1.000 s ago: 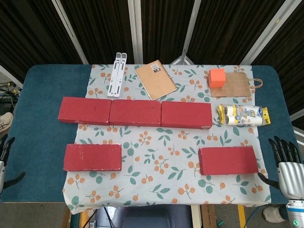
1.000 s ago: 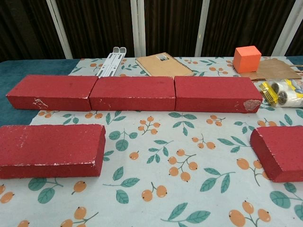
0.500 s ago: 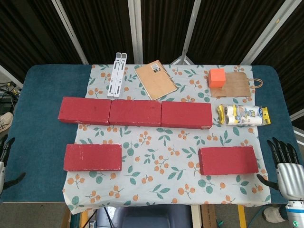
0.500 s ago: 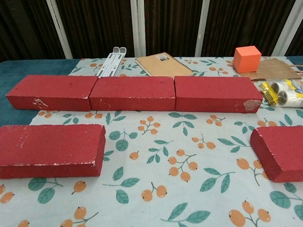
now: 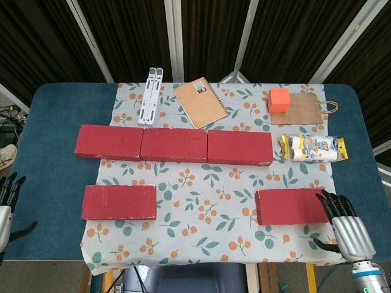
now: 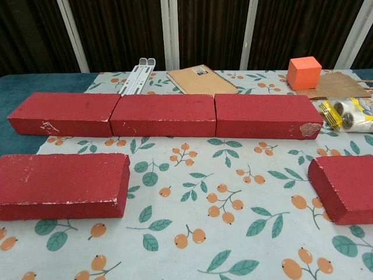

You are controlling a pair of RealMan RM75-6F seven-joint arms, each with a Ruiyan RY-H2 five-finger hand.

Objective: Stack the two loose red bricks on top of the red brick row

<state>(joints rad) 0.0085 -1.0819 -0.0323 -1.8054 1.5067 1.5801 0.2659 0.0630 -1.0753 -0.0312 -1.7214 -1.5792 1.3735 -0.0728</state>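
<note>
Head view: brick row (image 5: 174,145) is three red bricks end to end across the middle of the flowered cloth (image 5: 211,201), which lies on the blue table (image 5: 49,152). Left loose brick (image 5: 119,202) sits nearer the front edge, below the row's left end and apart from it. Right loose brick (image 5: 294,206) sits near the cloth's front-right corner, also apart from the row. Right hand (image 5: 344,226) is at the front-right corner of the table, empty, fingers spread, tips just at the right end of the right loose brick; can't tell if they touch. Left hand (image 5: 6,207) shows at the table's left edge, fingers apart, nothing in it, well clear of the left loose brick. Along the back edge: white folded stand (image 5: 149,96), brown notebook (image 5: 200,102), orange cube (image 5: 279,99) on a paper bag (image 5: 302,110). Tape-roll pack (image 5: 312,148) lies just off the row's right end.

Chest view: row spans the frame; left loose brick front-left, right loose brick cut off at the right edge. No hands visible here.
</note>
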